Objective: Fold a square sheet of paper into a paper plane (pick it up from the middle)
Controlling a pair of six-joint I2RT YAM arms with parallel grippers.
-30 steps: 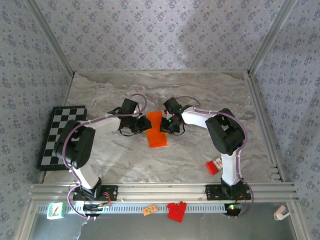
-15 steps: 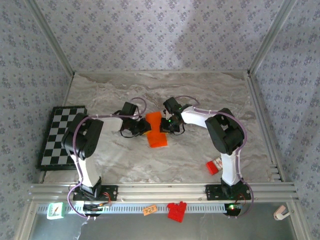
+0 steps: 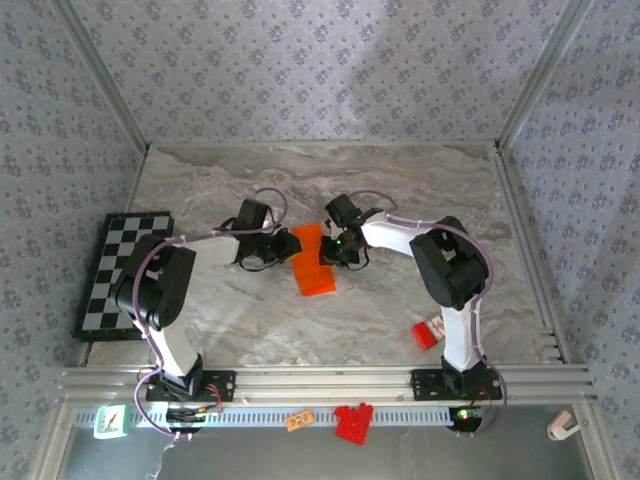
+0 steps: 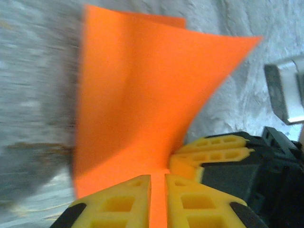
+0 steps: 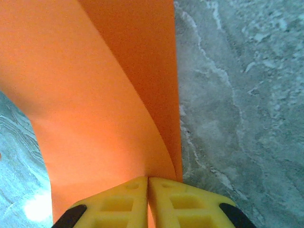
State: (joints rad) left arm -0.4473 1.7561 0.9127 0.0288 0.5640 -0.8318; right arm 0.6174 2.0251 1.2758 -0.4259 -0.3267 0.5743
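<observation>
Orange square sheet of paper [image 3: 312, 262] pinched by right pincer, left pincer slightly open over it; arms converge mid-table.

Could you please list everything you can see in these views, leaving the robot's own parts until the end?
paper sheet: one, bright orange, creased, table centre between the arms
checkerboard: one, black and white, table's left edge
small box: one, red and white, on the table beside the right arm's lower link
blocks: one cluster, red, front ledge, centre
tag: one, orange, front ledge, left of the blocks
card: one, green and white, front ledge, far left
table: one, grey marble
left arm: one, white and black, jaws slightly open over the sheet's left side
right arm: one, white and black, jaws shut on the sheet's right side
</observation>
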